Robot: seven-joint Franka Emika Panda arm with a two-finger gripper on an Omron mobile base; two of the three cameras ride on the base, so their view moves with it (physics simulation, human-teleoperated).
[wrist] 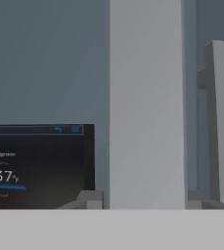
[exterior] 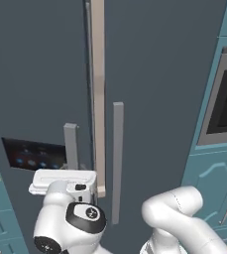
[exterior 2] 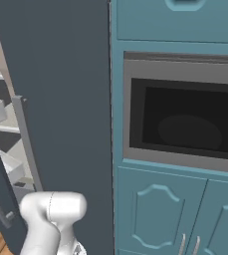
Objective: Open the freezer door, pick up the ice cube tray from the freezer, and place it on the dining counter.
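Two gripper [wrist: 145, 200] tips astride freezer door [wrist: 45, 63] handle [wrist: 146, 102] — contact unclear, tips mostly cut off.

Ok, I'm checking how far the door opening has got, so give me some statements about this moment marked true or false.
1. The freezer door is ajar. True.
2. The hand straddles the handle of that door. True.
3. The display reads 12. False: the panel reads 37.
4. A built-in appliance stands left of that door. False: the oven is to its right.
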